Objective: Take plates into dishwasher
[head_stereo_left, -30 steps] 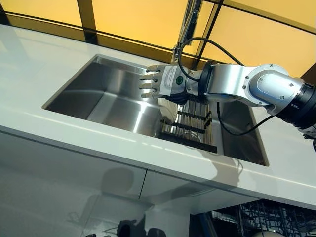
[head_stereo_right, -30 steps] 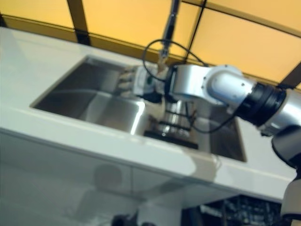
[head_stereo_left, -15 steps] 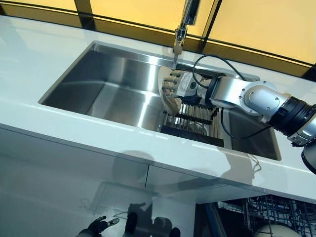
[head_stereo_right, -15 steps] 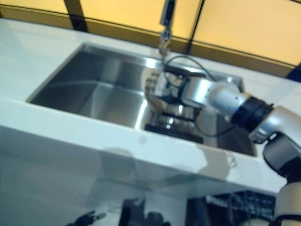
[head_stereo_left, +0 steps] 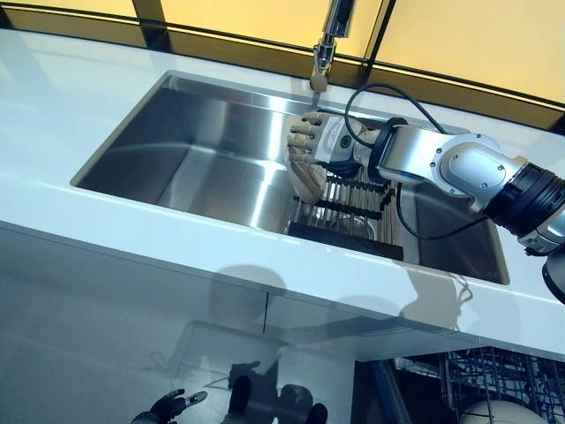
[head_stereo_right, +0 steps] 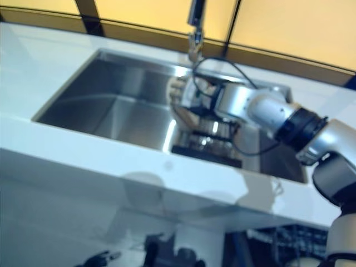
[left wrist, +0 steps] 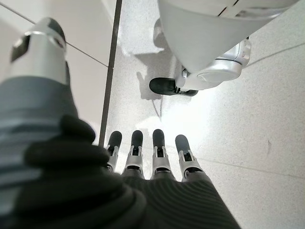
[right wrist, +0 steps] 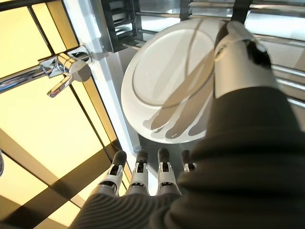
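Note:
A white plate (right wrist: pixel 162 81) stands on edge in the dark rack (head_stereo_left: pixel 349 212) inside the steel sink (head_stereo_left: pixel 194 150); it also shows in the left eye view (head_stereo_left: pixel 308 184). My right hand (head_stereo_left: pixel 313 141) is down in the sink at the plate's upper rim. In the right wrist view its fingers (right wrist: pixel 138 171) are straight past the rim and the thumb lies across the plate's face. I cannot tell whether it touches the plate. My left hand (head_stereo_left: pixel 168 406) hangs low over the floor with straight fingers (left wrist: pixel 152 152) and holds nothing.
A chrome faucet (head_stereo_left: pixel 331 35) stands behind the sink, just above my right hand. White countertop (head_stereo_left: pixel 88 203) surrounds the sink. A dishwasher's wire rack (head_stereo_left: pixel 477 389) shows below the counter at the lower right.
The whole view has shifted since a second ago. My right hand has come from over the middle of the sink to the plate in the rack, fingers still straight.

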